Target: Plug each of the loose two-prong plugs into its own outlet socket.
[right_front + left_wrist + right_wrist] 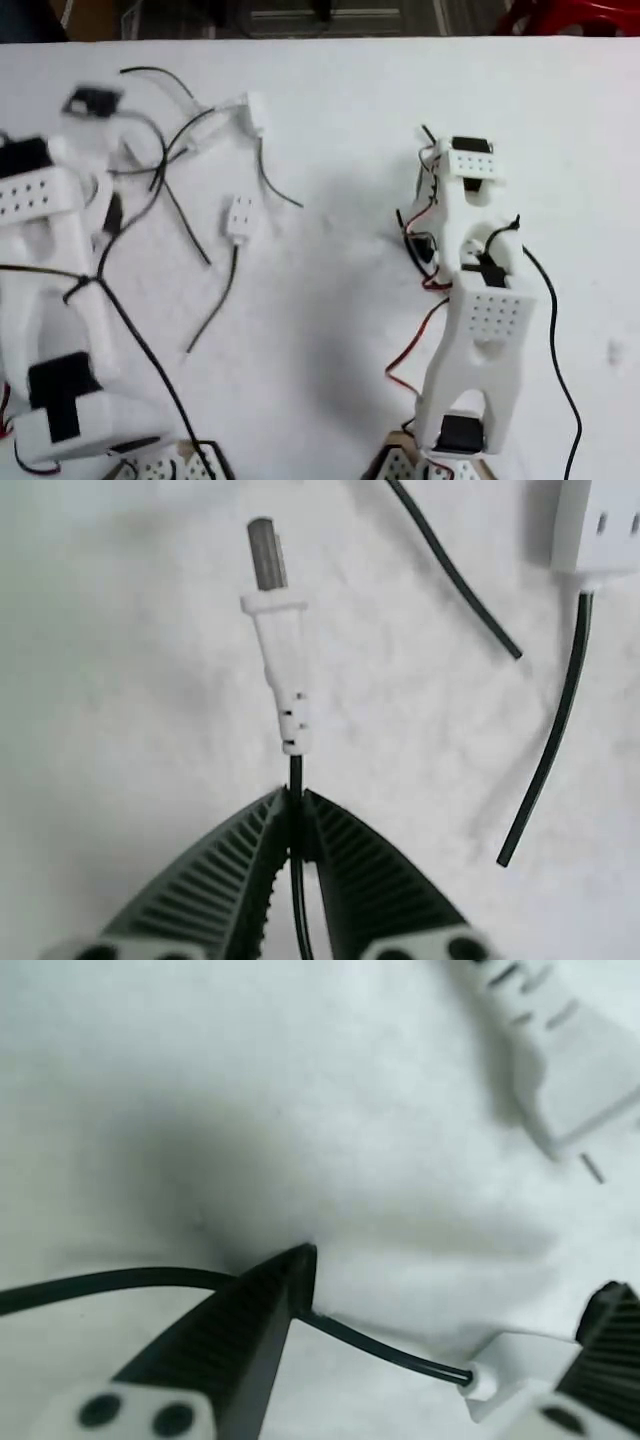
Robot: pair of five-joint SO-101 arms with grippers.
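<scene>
Two jaws of the left gripper (295,800) are pressed together on a thin black cord (296,775) right behind a white two-prong plug (283,670). The plug juts out beyond the tips, its metal end (266,552) pointing away, with the white tabletop (120,730) behind it. A white outlet socket (592,525) lies near but apart from the plug, trailing its own black lead (560,720). A loose cord end (455,575) lies between the two.

The right gripper (455,1280) has its jaws spread wide. A black cable (380,1350) runs past one dark fingertip (270,1300) into a white outlet socket, which lies just beside the other jaw. A white two-prong plug (565,1070) lies farther off on the tabletop.

From above, one arm (470,330) stands right of centre. Another arm (50,250) is at the left among tangled cords.
</scene>
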